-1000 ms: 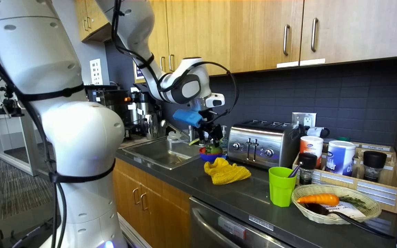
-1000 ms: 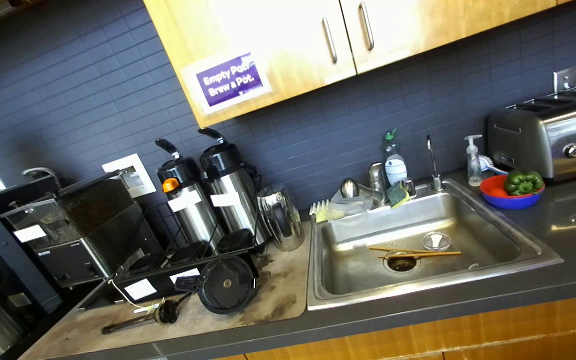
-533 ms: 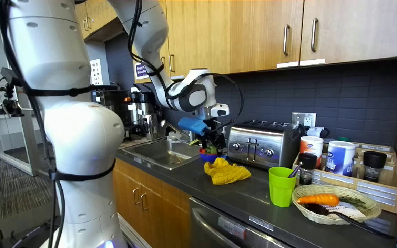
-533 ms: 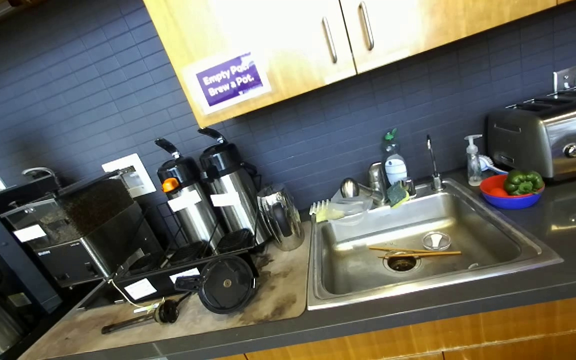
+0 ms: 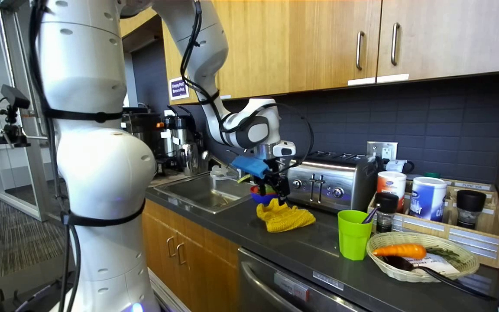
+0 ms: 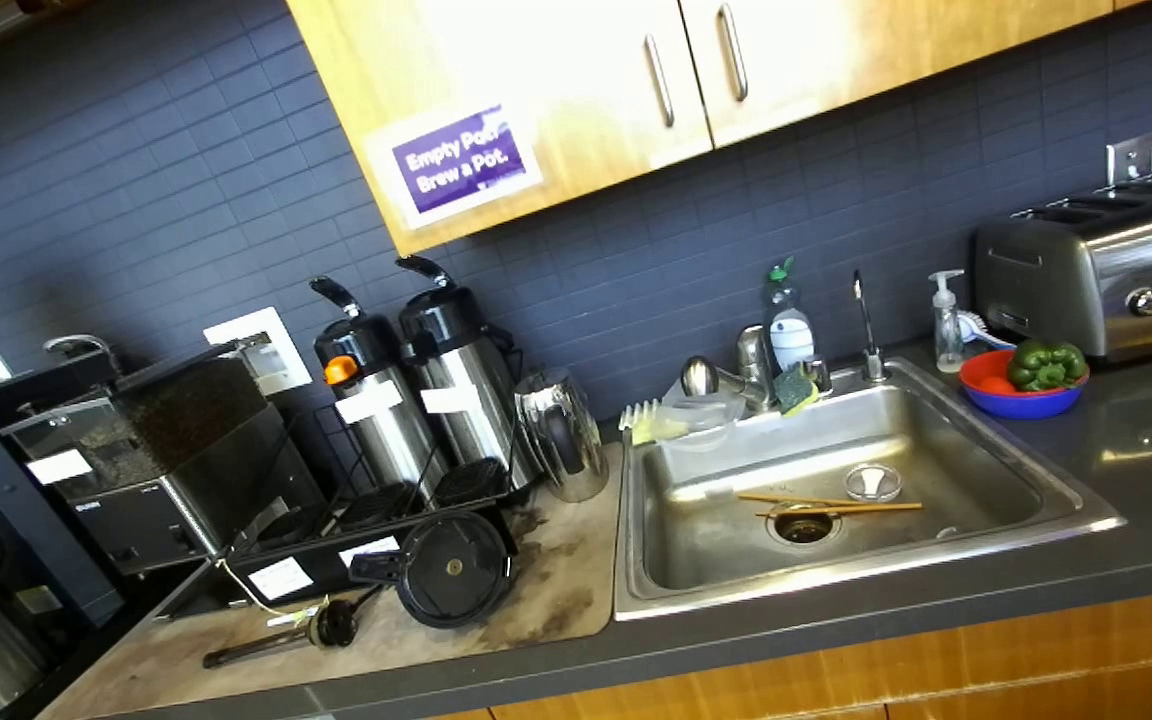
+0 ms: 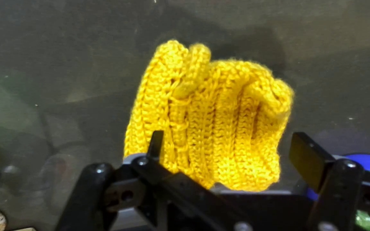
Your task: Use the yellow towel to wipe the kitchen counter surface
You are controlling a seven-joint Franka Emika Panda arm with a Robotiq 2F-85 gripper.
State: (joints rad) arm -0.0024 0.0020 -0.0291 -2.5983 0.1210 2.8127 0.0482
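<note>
Plainly, the wiping has yet to begin. The yellow towel (image 5: 286, 218) lies bunched on the dark counter (image 5: 236, 225), in front of the toaster (image 5: 321, 186) and near the blue bowl (image 6: 1021, 408), with nothing pinching its folds. The gripper (image 7: 228, 144) points down over it, its fingers (image 7: 310, 157) spread wide and no cloth caught between them. Whether a fingertip brushes the knit I can't say, since from the side the dark metal overlaps the towel's back edge. To my eye the arm (image 5: 102, 164) is at the lining-up stage, which leaves the real job: closing on the cloth, pressing it flat and dragging it across the surface.

Only the wrist view gives away that gap between the fingers, along with the ribbed knit and the curled-over corner. It catches just a corner of the green cup (image 5: 353, 238), though, which stands whole in an exterior view, just beside the wicker basket (image 5: 388, 269). The green pepper (image 6: 1048, 365), mostly covered by the gripper from there, sits in plain sight in an exterior view that leaves the arm out altogether and has a mere sliver of towel at its edge; chopsticks (image 6: 866, 508) in the sink (image 6: 866, 565) show best there too.
</note>
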